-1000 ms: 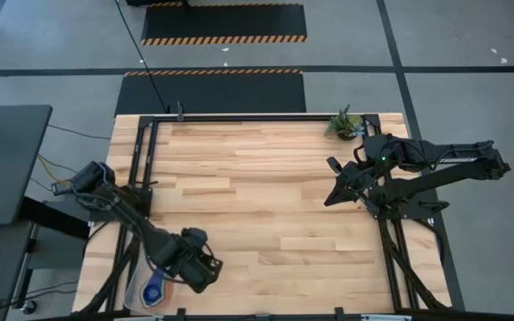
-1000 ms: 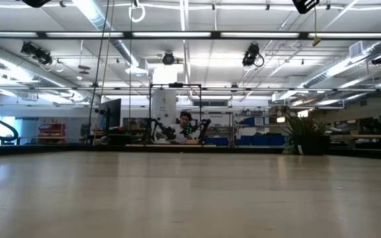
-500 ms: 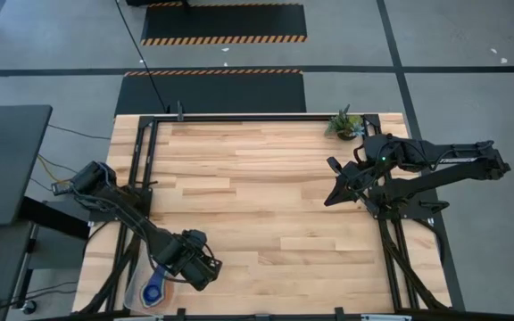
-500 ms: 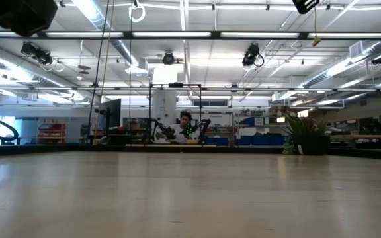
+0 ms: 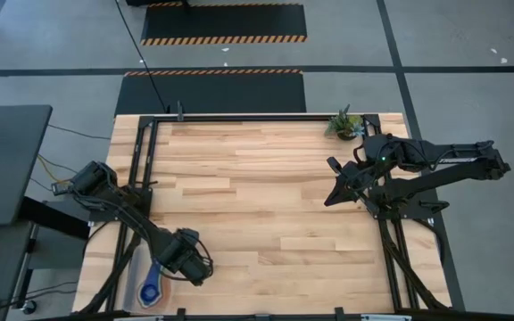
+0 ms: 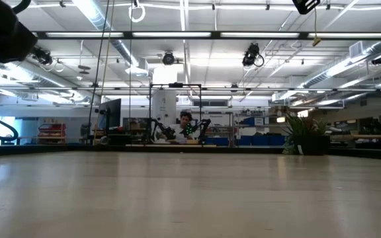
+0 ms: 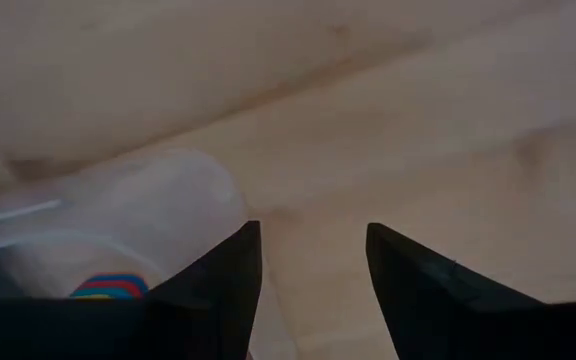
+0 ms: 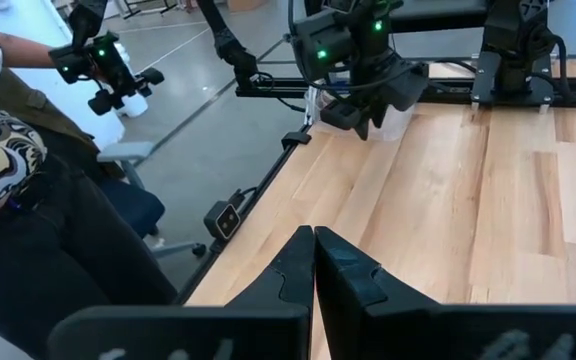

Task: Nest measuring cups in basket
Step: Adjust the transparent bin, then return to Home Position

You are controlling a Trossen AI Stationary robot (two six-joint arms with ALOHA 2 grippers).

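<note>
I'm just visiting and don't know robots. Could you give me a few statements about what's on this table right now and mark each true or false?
1. The basket sits at the table's near left corner. True.
2. The right gripper is reaching into the basket. False: it hangs over the table's right side, far from it.
3. The left gripper has its jaws open and empty. True.
4. The measuring cups lie scattered across the table. False: those visible sit stacked inside the basket.
5. A small plant stands at the far right edge. True.
</note>
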